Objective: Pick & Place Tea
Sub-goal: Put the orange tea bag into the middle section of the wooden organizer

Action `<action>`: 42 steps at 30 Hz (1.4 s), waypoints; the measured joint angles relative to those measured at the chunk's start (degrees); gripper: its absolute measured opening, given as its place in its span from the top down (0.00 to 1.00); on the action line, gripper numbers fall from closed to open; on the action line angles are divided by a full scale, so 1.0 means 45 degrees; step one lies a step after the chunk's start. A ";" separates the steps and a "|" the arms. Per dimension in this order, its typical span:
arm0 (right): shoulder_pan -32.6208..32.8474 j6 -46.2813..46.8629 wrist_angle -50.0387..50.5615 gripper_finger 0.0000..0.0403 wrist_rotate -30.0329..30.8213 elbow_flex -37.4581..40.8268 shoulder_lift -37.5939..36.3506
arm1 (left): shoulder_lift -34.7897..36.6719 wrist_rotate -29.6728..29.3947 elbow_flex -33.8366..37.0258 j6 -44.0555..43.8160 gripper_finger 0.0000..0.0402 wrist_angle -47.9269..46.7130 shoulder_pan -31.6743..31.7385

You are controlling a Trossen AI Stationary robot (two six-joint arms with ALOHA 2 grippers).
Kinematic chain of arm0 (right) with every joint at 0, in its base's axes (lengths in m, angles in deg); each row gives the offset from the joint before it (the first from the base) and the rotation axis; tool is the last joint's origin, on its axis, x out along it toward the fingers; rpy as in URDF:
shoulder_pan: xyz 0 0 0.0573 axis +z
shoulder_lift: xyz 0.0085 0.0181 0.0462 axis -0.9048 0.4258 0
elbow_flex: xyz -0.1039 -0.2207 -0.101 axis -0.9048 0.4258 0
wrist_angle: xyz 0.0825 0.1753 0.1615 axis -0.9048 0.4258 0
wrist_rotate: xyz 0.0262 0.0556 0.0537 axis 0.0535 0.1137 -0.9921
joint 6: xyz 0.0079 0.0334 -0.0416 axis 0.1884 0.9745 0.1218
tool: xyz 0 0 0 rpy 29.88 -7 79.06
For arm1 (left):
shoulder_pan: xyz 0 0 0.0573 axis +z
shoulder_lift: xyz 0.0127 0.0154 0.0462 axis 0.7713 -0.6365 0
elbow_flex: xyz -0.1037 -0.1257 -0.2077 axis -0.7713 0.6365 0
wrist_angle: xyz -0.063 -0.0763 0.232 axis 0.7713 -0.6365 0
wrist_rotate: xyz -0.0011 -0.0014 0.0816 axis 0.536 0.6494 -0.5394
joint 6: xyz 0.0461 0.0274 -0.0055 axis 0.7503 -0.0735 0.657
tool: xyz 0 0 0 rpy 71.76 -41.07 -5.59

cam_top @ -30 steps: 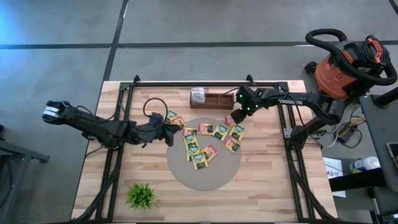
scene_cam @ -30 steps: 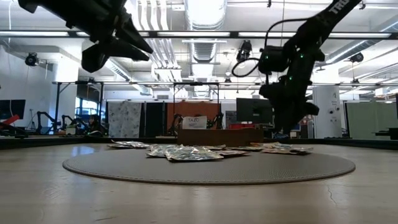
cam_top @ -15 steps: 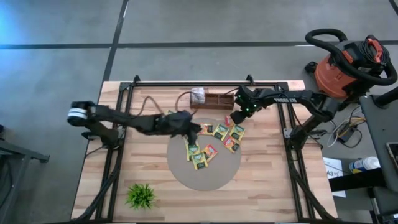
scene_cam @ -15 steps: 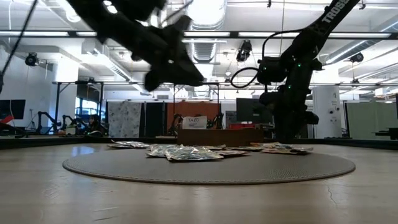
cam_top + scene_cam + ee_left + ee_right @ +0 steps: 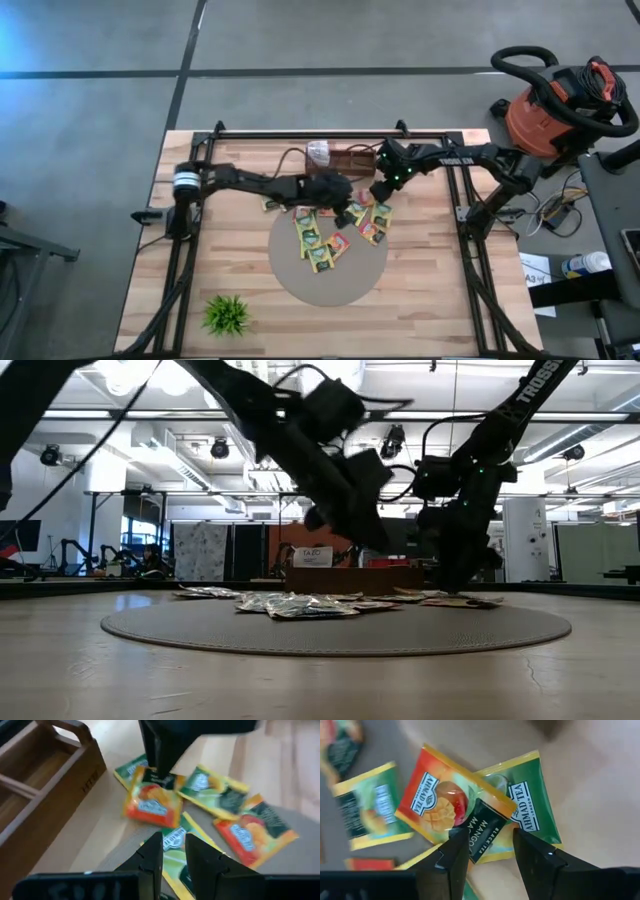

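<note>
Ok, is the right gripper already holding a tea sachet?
No, in the right wrist view the right gripper hangs open above the orange mango sachet, gripping nothing.

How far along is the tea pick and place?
Done: nothing visible; the wooden box compartments that show look empty. In hand: the right gripper is open, straddling the orange mango sachet, not lifted; the left gripper hovers over neighbouring sachets. Left: essentially the whole pile of tea sachets, which lies partly on the round mat and partly on the bare wood beside it.
</note>
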 joint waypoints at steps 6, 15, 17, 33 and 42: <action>0.0001 -0.0225 -0.0194 0.66 -0.0369 0.0036 0.0012 | -0.1208 0.0319 -0.1279 0.0568 0.81 -0.0442 0.0082; 0.0008 -0.0340 -0.0568 0.69 -0.1289 0.0036 0.0015 | -0.1782 0.1149 -0.1503 0.0372 0.81 -0.0673 0.0128; 0.0008 -0.0340 -0.0731 0.69 -0.1367 0.0036 0.0015 | -0.1859 0.1151 -0.1498 0.0355 0.81 -0.0674 0.0145; -0.0007 0.0251 -0.0300 0.67 -0.0873 0.0077 -0.0170 | -0.1508 0.1127 -0.1574 0.0516 0.81 -0.0055 0.0168; -0.0002 0.0718 -0.0308 0.67 -0.0872 0.0244 -0.0165 | -0.2546 0.1431 -0.1498 0.0943 0.81 0.0445 0.0542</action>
